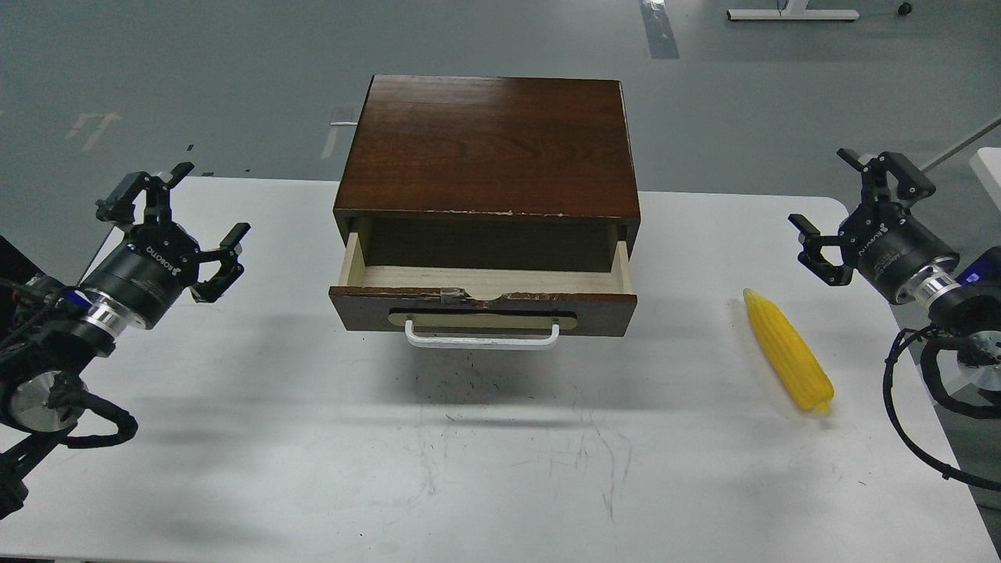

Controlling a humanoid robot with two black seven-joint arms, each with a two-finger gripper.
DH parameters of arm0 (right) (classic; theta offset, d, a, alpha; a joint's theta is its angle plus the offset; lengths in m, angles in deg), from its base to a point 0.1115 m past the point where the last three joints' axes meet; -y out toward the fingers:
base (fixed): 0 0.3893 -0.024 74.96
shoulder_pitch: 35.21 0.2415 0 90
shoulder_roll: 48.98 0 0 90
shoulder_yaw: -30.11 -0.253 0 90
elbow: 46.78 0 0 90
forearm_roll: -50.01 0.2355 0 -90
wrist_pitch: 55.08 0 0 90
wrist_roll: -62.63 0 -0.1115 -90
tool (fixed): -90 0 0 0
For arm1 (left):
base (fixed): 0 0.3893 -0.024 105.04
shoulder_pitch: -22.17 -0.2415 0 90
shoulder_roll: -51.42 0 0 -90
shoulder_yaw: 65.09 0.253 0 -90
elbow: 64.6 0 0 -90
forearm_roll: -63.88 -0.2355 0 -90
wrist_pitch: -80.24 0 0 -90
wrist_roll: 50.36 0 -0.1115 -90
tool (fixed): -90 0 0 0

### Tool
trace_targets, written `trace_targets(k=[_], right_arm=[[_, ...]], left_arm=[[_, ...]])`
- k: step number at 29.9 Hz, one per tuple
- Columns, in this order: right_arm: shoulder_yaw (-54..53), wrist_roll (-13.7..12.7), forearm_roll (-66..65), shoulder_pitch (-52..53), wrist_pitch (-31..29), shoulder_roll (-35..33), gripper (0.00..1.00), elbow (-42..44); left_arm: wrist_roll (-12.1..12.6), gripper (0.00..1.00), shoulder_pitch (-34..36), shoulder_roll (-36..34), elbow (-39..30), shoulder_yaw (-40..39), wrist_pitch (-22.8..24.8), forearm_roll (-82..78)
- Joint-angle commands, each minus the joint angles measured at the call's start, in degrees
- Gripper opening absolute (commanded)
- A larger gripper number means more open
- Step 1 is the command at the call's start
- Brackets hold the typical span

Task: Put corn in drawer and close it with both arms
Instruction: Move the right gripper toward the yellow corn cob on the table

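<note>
The yellow corn (787,349) lies on the white table at the right, tip pointing up-left, well right of the cabinet. The drawer (483,311) of the dark brown cabinet (489,145) is pulled out; its pale wood inside holds nothing, and its white bar handle (482,338) faces me. My left gripper (197,207) hovers at the table's left side, open and holding nothing. My right gripper (848,205) hovers at the right edge, above and right of the corn, also open with nothing in it.
The white table (469,469) spreads in front of the cabinet, scuffed with dark marks. Grey floor lies beyond it. Black cables loop from both arms near the left and right table edges.
</note>
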Motion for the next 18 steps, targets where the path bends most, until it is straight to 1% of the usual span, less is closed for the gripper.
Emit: trace_targets(k=[1,9,14,18], right_arm=[[0.0,0.0,0.0,-0.4,-0.1,-0.1,1.00,0.0],[-0.1,0.0,-0.1,-0.3,-0.4,-0.1,1.00,-0.3],[-0.2,0.0,-3.1,0.2,-0.4,-0.2,1.00,-0.6],[-0.3,0.0,-4.4,0.7,-0.5,-0.8,1.00,-1.1]], left_arm=[[0.0,0.98,-0.5,0.2,0.0,-0.1,0.0,-0.4],[-0.5,0.98,-0.6,-0.4,0.3,-1.3,0.0,-0.1],[-0.5,0.98,0.2,-1.3,1.6,-2.2,0.0,-0.2],[-0.5,0.98,0.4,-2.5,1.3,-2.4,0.0,-0.3]])
